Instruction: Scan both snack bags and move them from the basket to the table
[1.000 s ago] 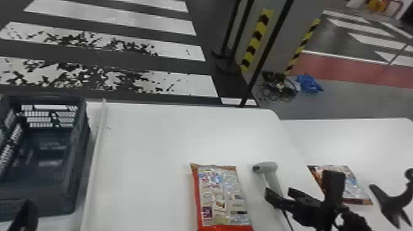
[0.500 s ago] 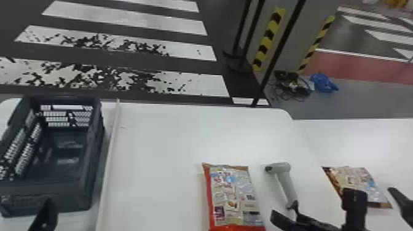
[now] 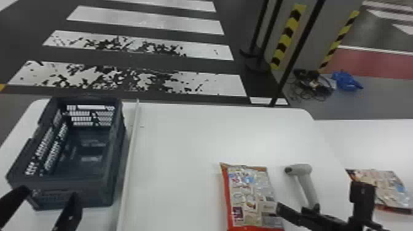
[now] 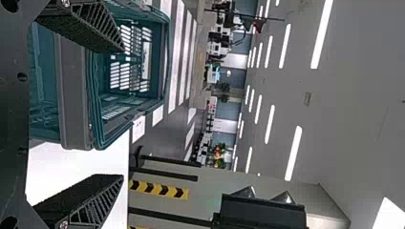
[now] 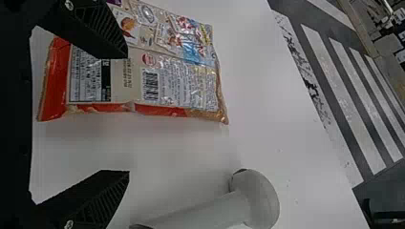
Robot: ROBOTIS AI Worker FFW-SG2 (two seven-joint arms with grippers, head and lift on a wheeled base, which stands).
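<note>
We found both bags outside the basket (image 3: pixel 95 190), which stood on the tabletop (image 3: pixel 184 138) at the robot's left, beyond a raised white strip (image 3: pixel 130 153). The nearer snack bag (image 3: pixel 250 196) lay flat on the same tabletop, its printed back and barcode facing up. The second snack bag (image 3: pixel 387 187) rested on the adjoining tabletop (image 3: pixel 384 138) to the right. The scanner (image 3: pixel 302 170) lay beside the nearer bag, apart from it.

We recorded the right end effector (image 5: pixel 127 113) with its fingers apart and nothing clamped, placed close to the bag and the scanner's handle. We could not establish whether it touched either. The left end effector (image 4: pixel 123 113) was at the basket's near side, fingers likewise apart and holding nothing.

In our judgement, the step in hand was the scanning of the nearer bag, the farther one probably being finished. We could not confirm either scan. If the nearer bag remained unscanned, the next move called for the right end effector to line up with the scanner's handle, close on it and aim its head at the barcode. We noted two risks: a finger could catch the bag's edge, and the glossy, creased wrapper could hinder a reading.
</note>
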